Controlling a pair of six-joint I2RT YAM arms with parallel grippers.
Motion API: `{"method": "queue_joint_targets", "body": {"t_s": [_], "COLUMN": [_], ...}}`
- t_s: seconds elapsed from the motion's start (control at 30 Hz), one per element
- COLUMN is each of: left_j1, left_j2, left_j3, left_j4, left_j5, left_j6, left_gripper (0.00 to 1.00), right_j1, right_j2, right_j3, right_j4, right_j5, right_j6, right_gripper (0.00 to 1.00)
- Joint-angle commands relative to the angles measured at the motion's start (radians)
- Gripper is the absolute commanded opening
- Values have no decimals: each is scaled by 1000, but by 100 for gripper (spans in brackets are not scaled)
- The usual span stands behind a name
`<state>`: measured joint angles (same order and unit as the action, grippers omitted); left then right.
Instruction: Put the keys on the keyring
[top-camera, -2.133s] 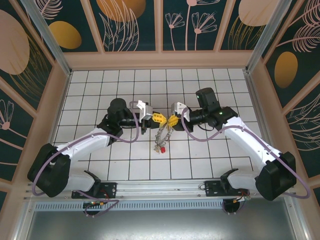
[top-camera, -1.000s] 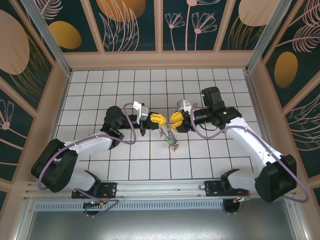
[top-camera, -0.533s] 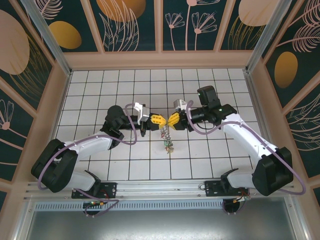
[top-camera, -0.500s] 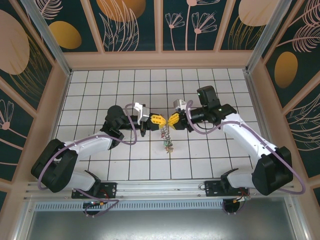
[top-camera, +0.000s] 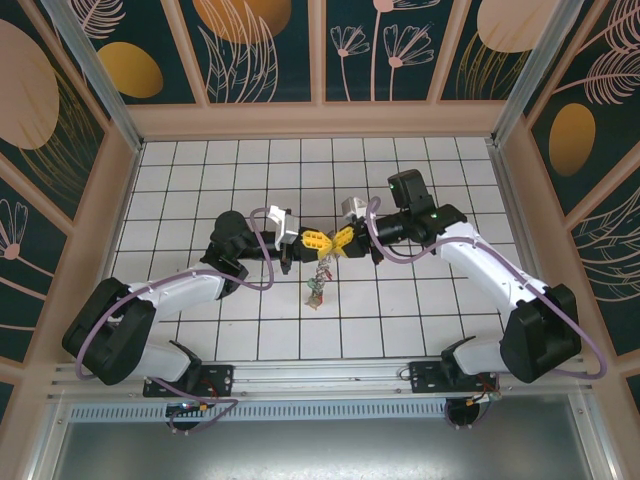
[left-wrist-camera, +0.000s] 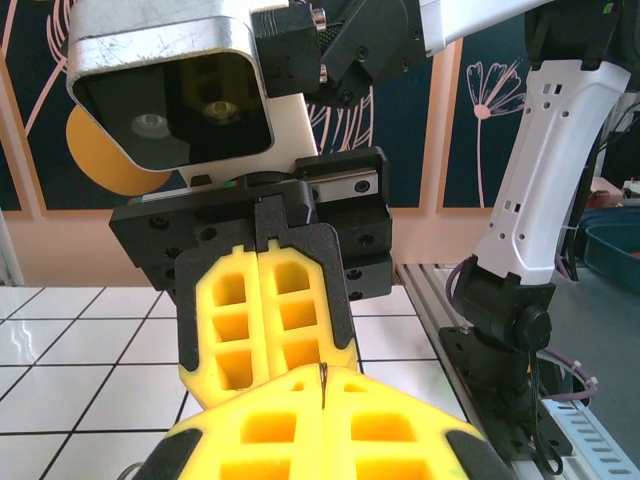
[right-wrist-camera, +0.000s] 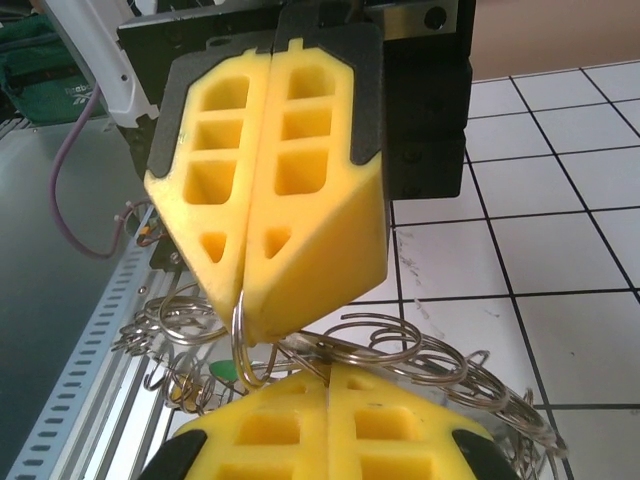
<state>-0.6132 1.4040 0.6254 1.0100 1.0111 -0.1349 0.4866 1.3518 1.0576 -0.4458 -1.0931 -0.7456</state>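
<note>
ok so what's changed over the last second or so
The right gripper turned a little, closed its fingers and now meets the left gripper tip to tip. The wire rings and keys hanging below them swung left. Whether the right fingers pinch a ring cannot be told. The left gripper stayed put, shut on a ring.

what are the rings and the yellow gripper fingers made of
The rings look like steel or a similar metal: thin silvery wire loops with bright glints. The gripper fingers look like plastic, possibly printed: opaque yellow, matte, with square pockets formed into the faces.
</note>
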Motion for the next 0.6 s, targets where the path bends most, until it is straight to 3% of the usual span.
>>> {"method": "queue_joint_targets", "body": {"t_s": [0.0, 0.57], "left_j1": [-17, -16], "left_j2": [-4, -41], "left_j3": [40, 17], "left_j4": [43, -23], "left_j5": [29, -24], "left_j6": [24, 70], "left_gripper": [0, 0], "right_j1": [5, -22], "right_j2": [3, -95], "right_j3": [47, 24], "right_j4": [-7, -92], "right_j5": [0, 56], "right_j6": [-5, -74], "right_gripper": [0, 0]}}
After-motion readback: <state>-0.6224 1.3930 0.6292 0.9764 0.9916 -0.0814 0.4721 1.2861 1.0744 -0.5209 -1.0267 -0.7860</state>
